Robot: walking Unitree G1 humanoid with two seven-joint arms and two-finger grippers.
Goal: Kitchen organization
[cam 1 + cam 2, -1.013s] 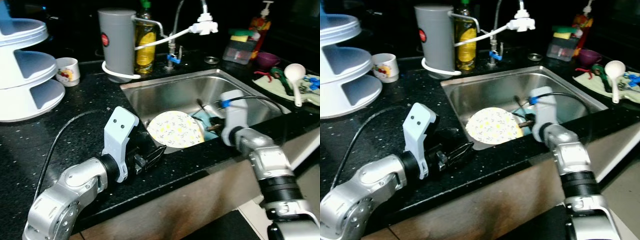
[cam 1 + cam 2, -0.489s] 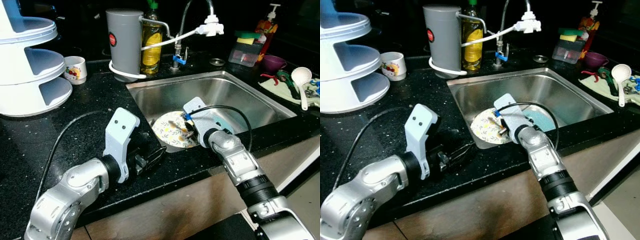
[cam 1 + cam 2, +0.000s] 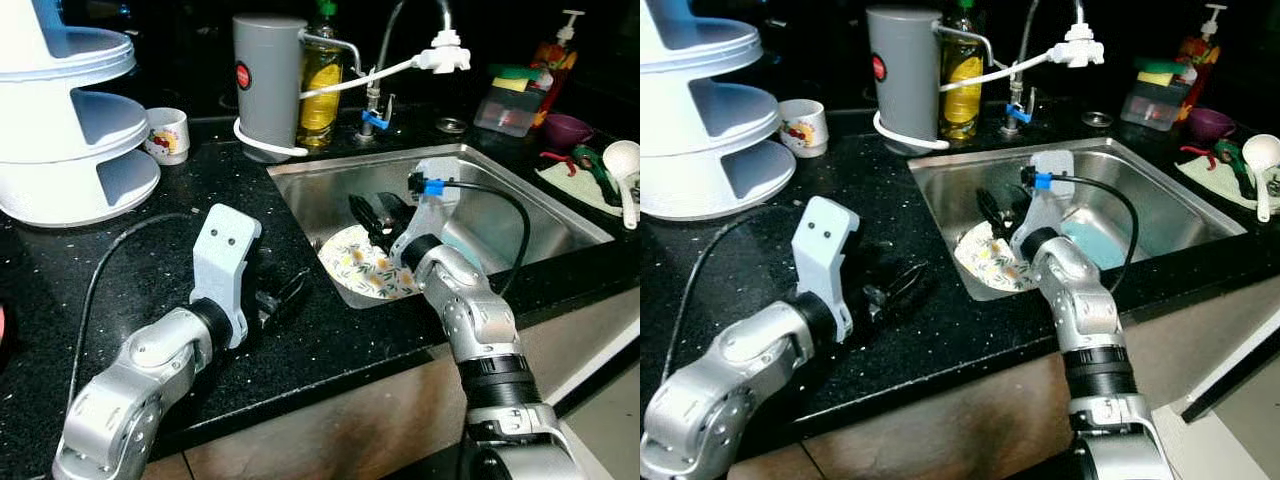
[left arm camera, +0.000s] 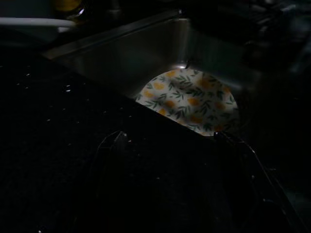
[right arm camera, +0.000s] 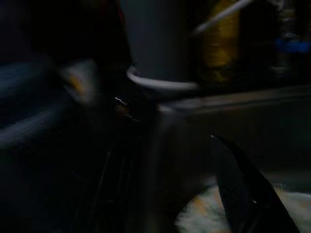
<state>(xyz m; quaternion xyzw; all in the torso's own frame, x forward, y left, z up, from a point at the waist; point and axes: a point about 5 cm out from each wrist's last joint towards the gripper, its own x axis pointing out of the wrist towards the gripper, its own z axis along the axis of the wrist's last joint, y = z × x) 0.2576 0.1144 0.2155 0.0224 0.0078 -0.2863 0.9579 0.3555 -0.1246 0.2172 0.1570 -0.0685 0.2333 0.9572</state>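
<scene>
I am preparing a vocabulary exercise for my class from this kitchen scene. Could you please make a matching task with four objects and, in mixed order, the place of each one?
Column A
1. patterned plate
2. small mug
3. white ladle
4. left pincer

Column B
a. over the black counter, left of the sink
b. inside the sink, leaning on its near wall
c. beside the white tiered rack
d. on the cloth, right of the sink

Pairs: 1-b, 2-c, 3-d, 4-a
</scene>
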